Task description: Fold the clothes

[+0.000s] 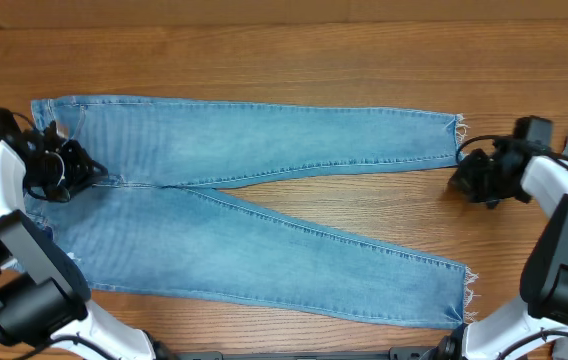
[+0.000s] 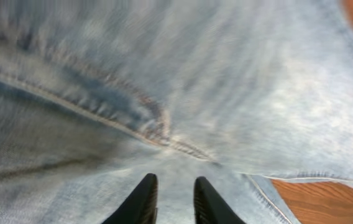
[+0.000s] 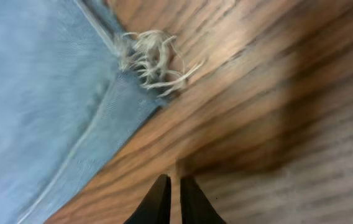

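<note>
Light blue jeans (image 1: pixel 214 140) flat on the table (image 1: pixel 284 60), waist left, legs splayed rightward, left hand (image 2: pixel 174 186) slightly spread, empty, over the centre seam (image 2: pixel 133 121), right hand (image 3: pixel 175 183) nearly pressed together, empty, over bare wood just beside the far leg's frayed hem (image 3: pixel 151 59).

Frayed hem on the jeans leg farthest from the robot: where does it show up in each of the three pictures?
Overhead: the frayed hem is right of centre, at the end of the upper leg.
Left wrist: not in it; only denim seams and a corner of wood show.
Right wrist: upper left of centre, pale loose threads at the leg's corner.
Shared landmark: the edge where the blue jeans meet the wooden table, visible in all three.
</note>
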Robot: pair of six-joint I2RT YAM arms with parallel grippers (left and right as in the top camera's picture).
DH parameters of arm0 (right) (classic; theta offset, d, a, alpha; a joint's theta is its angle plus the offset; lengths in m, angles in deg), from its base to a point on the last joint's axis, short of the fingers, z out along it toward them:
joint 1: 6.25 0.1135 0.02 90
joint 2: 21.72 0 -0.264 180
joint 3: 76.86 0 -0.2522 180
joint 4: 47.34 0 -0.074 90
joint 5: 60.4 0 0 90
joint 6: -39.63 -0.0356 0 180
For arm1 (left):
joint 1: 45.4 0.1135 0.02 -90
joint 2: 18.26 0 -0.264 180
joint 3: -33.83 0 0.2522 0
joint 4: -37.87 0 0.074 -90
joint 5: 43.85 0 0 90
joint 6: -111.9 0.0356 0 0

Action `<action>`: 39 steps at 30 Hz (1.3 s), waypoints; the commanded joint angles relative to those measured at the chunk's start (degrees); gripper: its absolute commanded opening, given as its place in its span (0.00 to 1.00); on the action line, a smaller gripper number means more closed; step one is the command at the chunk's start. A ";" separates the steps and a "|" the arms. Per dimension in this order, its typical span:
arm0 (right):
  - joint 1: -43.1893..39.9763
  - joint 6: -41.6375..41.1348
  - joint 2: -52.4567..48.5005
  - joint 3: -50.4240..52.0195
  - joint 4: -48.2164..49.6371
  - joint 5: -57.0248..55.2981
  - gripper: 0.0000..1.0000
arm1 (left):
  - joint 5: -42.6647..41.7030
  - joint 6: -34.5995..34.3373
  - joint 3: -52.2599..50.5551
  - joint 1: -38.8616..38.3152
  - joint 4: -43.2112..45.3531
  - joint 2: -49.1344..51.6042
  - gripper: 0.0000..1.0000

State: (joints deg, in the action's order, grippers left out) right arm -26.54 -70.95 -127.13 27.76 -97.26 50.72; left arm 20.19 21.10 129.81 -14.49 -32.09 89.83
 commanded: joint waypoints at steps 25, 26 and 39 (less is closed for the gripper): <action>7.45 6.25 15.34 -4.83 -14.86 16.24 0.14 | 17.42 3.02 1.27 -17.84 31.10 19.54 0.04; 7.87 6.25 15.34 -4.81 -14.91 15.80 0.15 | 17.46 1.55 1.29 -17.84 32.72 20.55 0.04; 10.78 -0.59 15.34 -4.70 -16.48 3.43 0.17 | 14.45 -7.06 14.73 -17.79 25.70 22.08 0.15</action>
State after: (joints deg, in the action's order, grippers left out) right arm -15.02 -67.71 -112.61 23.71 -113.83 58.59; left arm 34.42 14.48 140.25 -32.41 -2.46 110.34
